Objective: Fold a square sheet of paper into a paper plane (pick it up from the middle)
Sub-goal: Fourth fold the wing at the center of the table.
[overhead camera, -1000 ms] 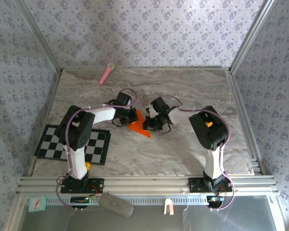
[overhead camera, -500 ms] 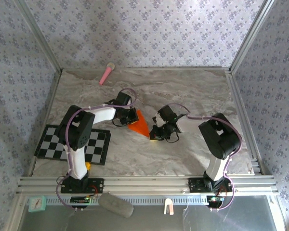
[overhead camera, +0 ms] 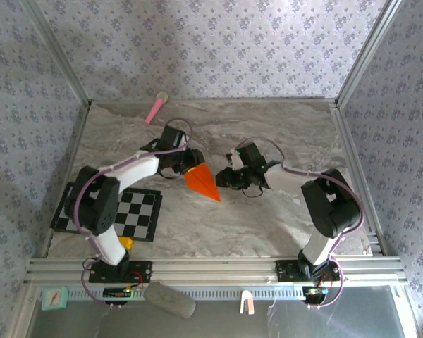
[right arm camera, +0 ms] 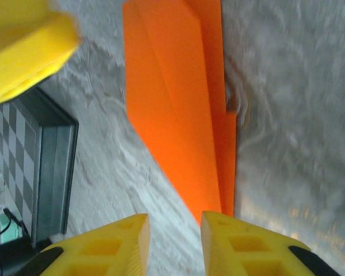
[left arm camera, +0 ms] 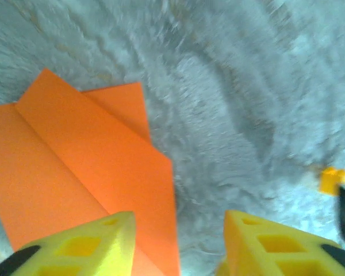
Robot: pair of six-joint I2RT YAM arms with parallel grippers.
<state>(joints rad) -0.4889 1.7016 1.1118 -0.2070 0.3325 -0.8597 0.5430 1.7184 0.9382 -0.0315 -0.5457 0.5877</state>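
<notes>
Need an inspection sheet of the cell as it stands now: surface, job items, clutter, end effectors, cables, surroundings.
Surface: marble-patterned table top, no spills or marks seen.
Job's things: orange paper plane, folded to a pointed dart, lying on the table between the two end effectors.
Clutter: pink stick at the far edge; checkered mat near left; small yellow piece by the left arm's base.
End effectors: left end effector open, nothing between the jaws, one finger above the paper. Right end effector open, the plane's tip just ahead of it.
Cables: purple cables looped along both arms, no snag seen.
Surroundings: patterned walls, aluminium frame.
</notes>
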